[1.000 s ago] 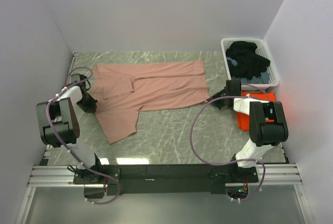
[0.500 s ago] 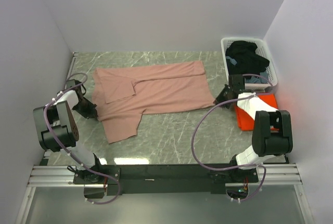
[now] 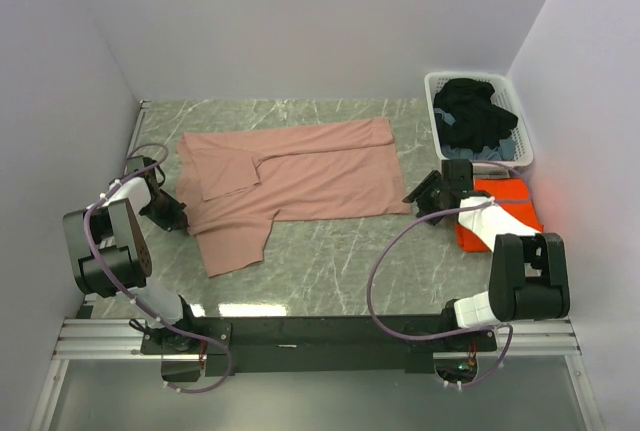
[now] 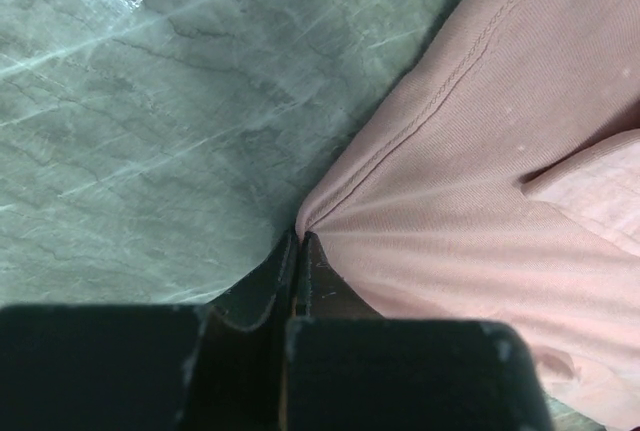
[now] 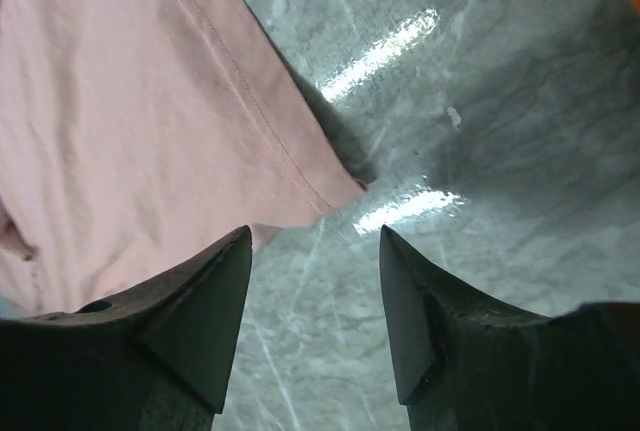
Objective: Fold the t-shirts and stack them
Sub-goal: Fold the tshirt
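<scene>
The dusty-pink t-shirt (image 3: pixel 300 176) lies spread across the marble table, one sleeve folded in and a flap reaching toward the front left. My left gripper (image 3: pixel 176 217) is at its left edge. In the left wrist view the jaws (image 4: pixel 300 238) are shut on a pinch of the pink hem (image 4: pixel 480 201). My right gripper (image 3: pixel 416 195) sits just off the shirt's right corner, apart from it. In the right wrist view its fingers (image 5: pixel 315 241) stand open over bare table, with the pink corner (image 5: pixel 130 101) ahead of them. The orange t-shirt (image 3: pixel 500 216) lies folded at the right, partly under the right arm.
A white laundry basket (image 3: pixel 524 126) with dark clothes (image 3: pixel 475 111) stands at the back right, just behind the orange shirt. White walls close in the left, back and right. Bare marble (image 3: pixel 330 251) runs between the pink shirt and the arm bases.
My right gripper has opened, let go of the pink shirt's right corner and drawn back a little. My left gripper stays shut on the hem and has shifted slightly toward the front.
</scene>
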`<act>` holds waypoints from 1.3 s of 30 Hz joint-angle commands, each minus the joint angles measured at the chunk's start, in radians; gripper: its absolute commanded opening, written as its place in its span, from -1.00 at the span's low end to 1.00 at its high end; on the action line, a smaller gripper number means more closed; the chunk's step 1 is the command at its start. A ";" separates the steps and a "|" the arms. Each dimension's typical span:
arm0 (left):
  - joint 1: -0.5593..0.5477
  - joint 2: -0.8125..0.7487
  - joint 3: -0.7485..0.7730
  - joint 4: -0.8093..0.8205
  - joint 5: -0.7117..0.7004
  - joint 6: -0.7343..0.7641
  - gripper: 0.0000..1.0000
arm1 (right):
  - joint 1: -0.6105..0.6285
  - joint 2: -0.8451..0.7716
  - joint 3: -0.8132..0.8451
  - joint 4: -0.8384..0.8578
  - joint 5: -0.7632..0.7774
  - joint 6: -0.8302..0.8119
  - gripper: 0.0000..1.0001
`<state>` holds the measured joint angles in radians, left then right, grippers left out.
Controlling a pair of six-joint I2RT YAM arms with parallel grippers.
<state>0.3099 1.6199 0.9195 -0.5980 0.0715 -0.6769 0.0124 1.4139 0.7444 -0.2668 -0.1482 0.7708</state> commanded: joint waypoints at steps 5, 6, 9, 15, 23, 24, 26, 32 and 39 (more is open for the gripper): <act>0.003 -0.029 0.030 -0.002 -0.038 0.000 -0.99 | 0.000 0.052 -0.077 0.201 -0.070 0.196 0.27; 0.005 -0.029 0.033 0.000 -0.036 0.000 -0.99 | 0.000 0.063 -0.083 0.224 -0.076 0.209 0.27; 0.005 -0.026 0.042 -0.003 -0.038 -0.006 -0.99 | 0.001 0.095 -0.097 0.261 -0.077 0.235 0.28; 0.005 -0.017 0.051 -0.005 -0.032 -0.004 -0.99 | 0.000 0.152 -0.105 0.294 -0.074 0.268 0.18; 0.005 -0.022 0.064 -0.023 -0.033 -0.004 -0.99 | 0.001 0.140 -0.091 0.273 -0.036 0.254 -0.43; 0.005 -0.026 0.067 -0.026 -0.036 -0.006 -0.99 | 0.001 0.134 -0.086 0.244 -0.033 0.242 -0.52; 0.005 -0.034 0.081 -0.043 -0.047 -0.009 -0.99 | -0.002 0.119 -0.079 0.219 -0.033 0.222 -0.84; 0.006 -0.081 0.174 -0.144 -0.052 0.002 -0.99 | -0.008 0.019 0.024 0.031 -0.014 0.078 -1.00; 0.009 -0.103 0.206 -0.218 -0.067 0.013 -0.99 | -0.008 -0.070 0.122 -0.156 0.035 -0.042 -1.00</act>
<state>0.3099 1.5429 1.1133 -0.7498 0.0448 -0.6743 0.0124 1.3876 0.8162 -0.3119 -0.1764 0.8177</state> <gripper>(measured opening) 0.021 0.012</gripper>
